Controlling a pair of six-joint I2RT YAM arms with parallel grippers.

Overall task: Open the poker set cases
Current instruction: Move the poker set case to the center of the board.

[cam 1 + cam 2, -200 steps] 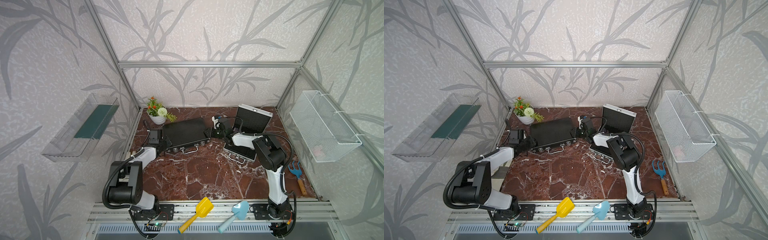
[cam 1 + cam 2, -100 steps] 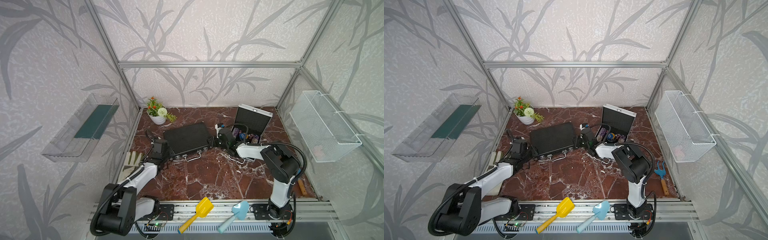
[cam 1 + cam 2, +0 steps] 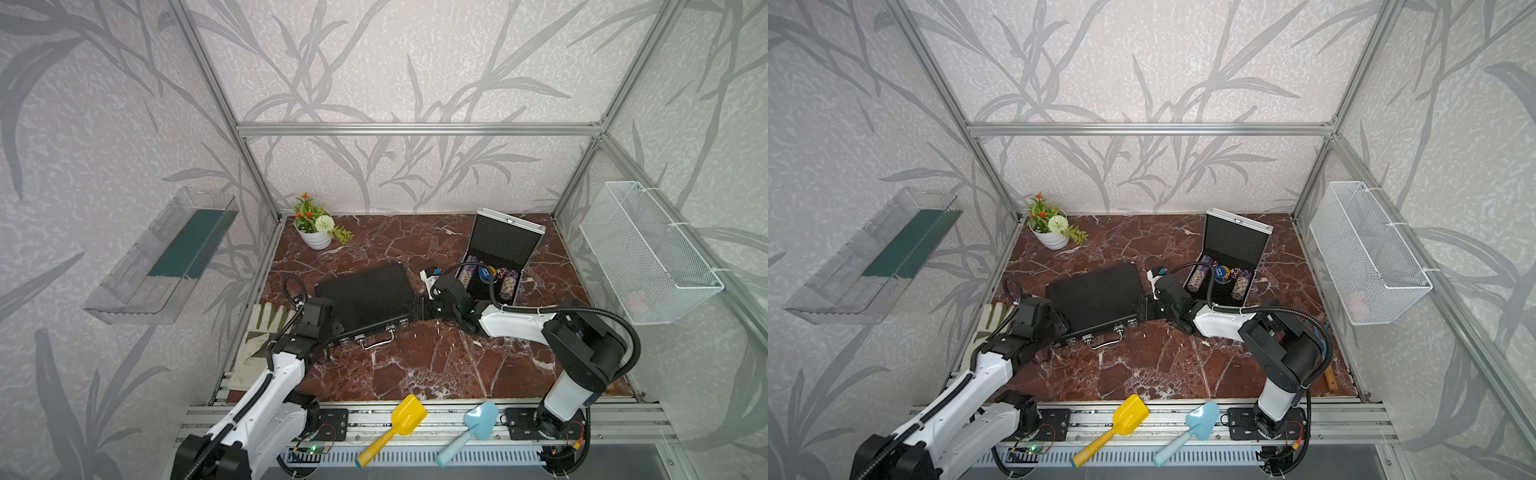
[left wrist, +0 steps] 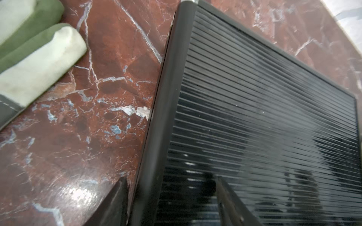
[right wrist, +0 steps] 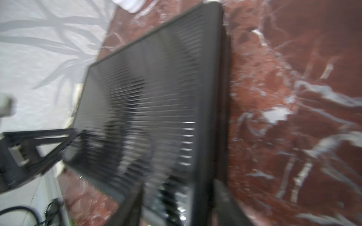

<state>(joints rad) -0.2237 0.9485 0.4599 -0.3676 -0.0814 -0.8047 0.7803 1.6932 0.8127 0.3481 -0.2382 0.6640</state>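
Black ribbed case [image 3: 365, 297] lies flat mid-counter [image 3: 436, 365], lid down. Left pincer [image 4: 170, 178] is spread wide, straddling one short edge. Right pincer [image 5: 178, 185] is spread wide too, straddling the opposite edge. Neither is clamping anything. Silver case [image 3: 500, 253] sits back right, lid up, chips [image 3: 508, 284] showing.

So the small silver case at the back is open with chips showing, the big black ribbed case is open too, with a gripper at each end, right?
Not quite: the black ribbed case lies shut, lid flat, as both top views show. The silver case is open with chips showing, and the left gripper and right gripper are at the black case's ends.
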